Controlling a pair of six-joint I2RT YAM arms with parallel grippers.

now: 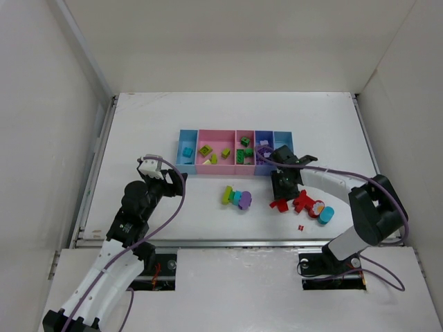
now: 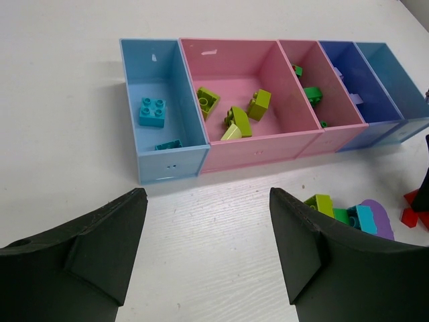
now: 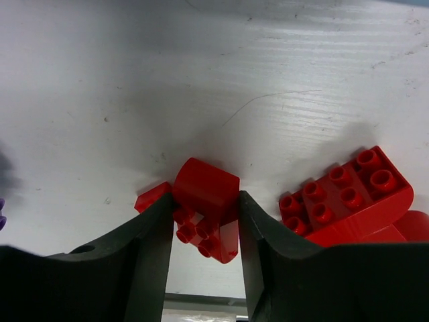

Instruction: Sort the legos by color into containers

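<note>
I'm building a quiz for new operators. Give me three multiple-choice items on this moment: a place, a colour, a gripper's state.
1. The right gripper is: A inside a bin; B among red bricks on the table; C at the far edge.
2. Bricks in the wide pink bin are: A lime; B red; C purple.
3. The left gripper is: A shut on a cyan brick; B shut on a purple brick; C open, empty.
Key: B, its fingers clamp a red brick; A, all there are lime; C, its fingers stand apart, nothing between.

Black-and-white arms (image 1: pixel 104 273), purple cables (image 1: pixel 183 187), black fingers (image 3: pixel 141 261)
</note>
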